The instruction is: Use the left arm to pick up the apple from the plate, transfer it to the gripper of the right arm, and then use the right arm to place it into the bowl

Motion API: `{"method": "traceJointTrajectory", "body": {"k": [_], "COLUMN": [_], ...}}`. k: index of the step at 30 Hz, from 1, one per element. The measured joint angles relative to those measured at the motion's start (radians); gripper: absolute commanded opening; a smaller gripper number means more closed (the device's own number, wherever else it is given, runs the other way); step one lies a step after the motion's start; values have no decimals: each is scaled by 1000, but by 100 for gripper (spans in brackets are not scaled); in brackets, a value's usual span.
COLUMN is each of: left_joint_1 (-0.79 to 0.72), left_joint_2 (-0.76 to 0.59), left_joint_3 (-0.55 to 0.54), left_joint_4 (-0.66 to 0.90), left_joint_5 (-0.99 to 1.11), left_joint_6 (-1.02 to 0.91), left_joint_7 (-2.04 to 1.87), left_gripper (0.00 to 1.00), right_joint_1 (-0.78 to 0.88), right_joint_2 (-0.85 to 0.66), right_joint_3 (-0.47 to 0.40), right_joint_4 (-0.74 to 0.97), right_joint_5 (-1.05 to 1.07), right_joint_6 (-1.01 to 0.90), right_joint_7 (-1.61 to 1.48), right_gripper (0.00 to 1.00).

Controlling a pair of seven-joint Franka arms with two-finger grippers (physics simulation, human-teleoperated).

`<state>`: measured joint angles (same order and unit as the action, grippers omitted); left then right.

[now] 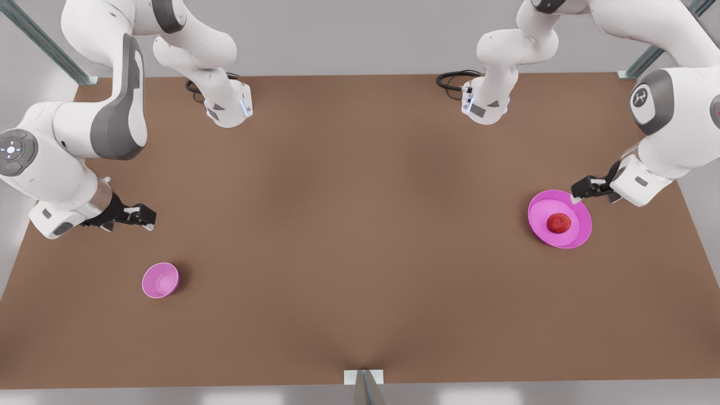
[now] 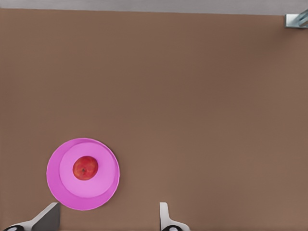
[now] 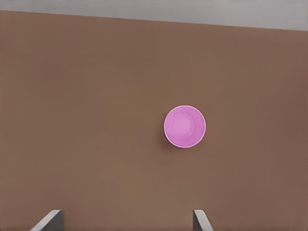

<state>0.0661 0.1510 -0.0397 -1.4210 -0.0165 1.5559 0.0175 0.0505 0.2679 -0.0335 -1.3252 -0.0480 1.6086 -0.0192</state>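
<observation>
The apple (image 1: 558,223) sits near the centre of the plate (image 1: 540,203), untouched. It is small, round and glossy, so I judge it light and rigid but slippery: a two-finger grasp should close across its widest girth, fingers level and on opposite sides, since a hold above or below that line would likely squeeze it out. A firm but moderate pinch should do; the skin may bruise under excess force.

The left gripper (image 1: 575,194) hovers above the plate's rim, with the apple just beyond and below its fingertips. Its fingers (image 2: 164,215) are spread apart with nothing between them. In the left wrist view the plate lies ahead of the fingers and offset towards one finger, so I judge the gripper needs to shift sideways and descend before closing.

The right gripper (image 1: 147,216) waits well apart from the plate, on the other side of the brown table (image 1: 349,236). Its fingers (image 3: 199,219) are likewise spread and carry nothing. The bowl (image 1: 160,280) stands near it, ahead of and below the fingertips, upright and holding nothing.

The low plate rim is the only thing near the approach path; a steep descent should clear it. The table between the two grippers is bare, leaving open space for the handover.
</observation>
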Motion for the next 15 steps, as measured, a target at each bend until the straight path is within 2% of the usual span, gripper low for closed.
{"method": "traceJointTrajectory", "body": {"k": [4, 8, 11, 15], "left_joint_1": [-4, -1, 16, 75], "left_joint_2": [22, -32, -73, -27], "left_joint_3": [0, 5, 23, 46], "left_joint_4": [-82, -282, -508, -608], "left_joint_5": [-2, -4, -4, -4], "left_joint_6": [35, 103, 245, 426], "left_joint_7": [11, 17, 22, 28], "left_gripper": [100, 100, 100, 100], "right_joint_1": [0, 0, 0, 0], "right_joint_2": [0, 0, 0, 0], "right_joint_3": [0, 0, 0, 0], "right_joint_4": [-1, -1, 0, 1], "right_joint_5": [0, 0, 0, 0], "right_joint_6": [2, 3, 3, 4], "right_joint_7": [-2, -4, -5, -6], "right_gripper": [100, 100, 100, 100]}}
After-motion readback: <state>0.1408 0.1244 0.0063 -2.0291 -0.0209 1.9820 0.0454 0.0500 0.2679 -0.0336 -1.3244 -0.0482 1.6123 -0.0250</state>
